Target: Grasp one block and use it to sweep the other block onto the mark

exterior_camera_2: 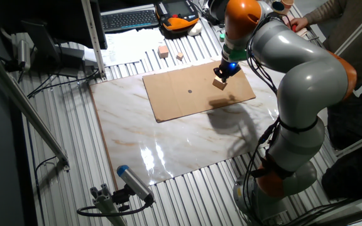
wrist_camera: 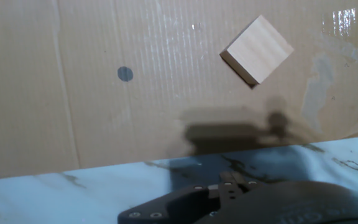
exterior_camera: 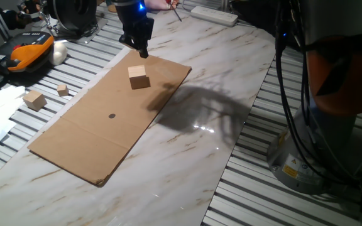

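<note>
While the gripper (exterior_camera: pixel 142 51) hangs above the far edge of the cardboard sheet (exterior_camera: pixel 99 135), its fingers point down at the board and hold nothing. The jaws are shut; one fixed view shows a single dark tapering tip, and the hand view shows the dark base of the hand at the bottom of the picture.

Nearest in one fixed view lies the marble tabletop (exterior_camera: pixel 187 169), with the flat brown cardboard sheet resting on it at a slant. On the sheet, roughly at its middle, sits the mark (exterior_camera: pixel 112 115), a small dark round dot. Farther along the sheet, toward the gripper, rests the light-tan wooden block (exterior_camera: pixel 139 77), sitting flat on the cardboard and well apart from the mark. The gripper is near this block but above and beyond it, not touching. In the hand view the same block (wrist_camera: pixel 257 48) appears turned so its corners point up and down the picture, with the mark (wrist_camera: pixel 125 74) off to its left.

Off the sheet to the left, on the slatted metal surface (exterior_camera: pixel 74 75), stand a second wooden block (exterior_camera: pixel 35 100) and, just beyond it, a much smaller tan cube (exterior_camera: pixel 63 90). Farther back lies an orange and black handheld device (exterior_camera: pixel 25 51), with a white power strip (exterior_camera: pixel 214 16) at the far edge.
</note>
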`<state>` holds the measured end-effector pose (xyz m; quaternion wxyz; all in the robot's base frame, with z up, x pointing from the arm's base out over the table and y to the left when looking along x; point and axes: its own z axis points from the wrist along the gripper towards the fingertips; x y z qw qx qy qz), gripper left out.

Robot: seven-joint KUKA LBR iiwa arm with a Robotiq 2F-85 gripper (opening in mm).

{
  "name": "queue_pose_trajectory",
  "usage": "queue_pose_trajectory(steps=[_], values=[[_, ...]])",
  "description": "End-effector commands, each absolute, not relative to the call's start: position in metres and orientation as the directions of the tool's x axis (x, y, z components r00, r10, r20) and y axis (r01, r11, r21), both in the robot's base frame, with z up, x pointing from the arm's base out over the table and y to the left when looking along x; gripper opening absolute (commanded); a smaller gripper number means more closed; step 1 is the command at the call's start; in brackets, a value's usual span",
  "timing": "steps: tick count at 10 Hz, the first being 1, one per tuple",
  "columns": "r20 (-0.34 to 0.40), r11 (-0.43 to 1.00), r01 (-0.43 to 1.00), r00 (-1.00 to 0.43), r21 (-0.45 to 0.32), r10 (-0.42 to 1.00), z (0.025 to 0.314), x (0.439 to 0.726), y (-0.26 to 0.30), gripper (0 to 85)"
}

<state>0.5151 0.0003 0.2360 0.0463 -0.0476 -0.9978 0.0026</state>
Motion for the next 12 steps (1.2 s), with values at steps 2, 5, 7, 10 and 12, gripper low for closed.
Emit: queue_pose_trajectory(steps=[2,5,7,10,12], values=[[0.11,0.99,0.136,-0.985,0.034,0.132,0.236,0.515,0.0,0.0],[0.109,0.986,0.168,-0.98,0.002,0.166,0.236,0.515,0.0,0.0],[0.071,0.987,0.159,-0.985,-0.004,0.159,0.236,0.515,0.0,0.0],[-0.016,0.984,0.121,-0.993,-0.13,0.12,0.235,0.519,-0.002,0.0],[-0.07,0.972,0.156,-0.987,-0.176,0.146,0.227,0.531,-0.006,17.0]])
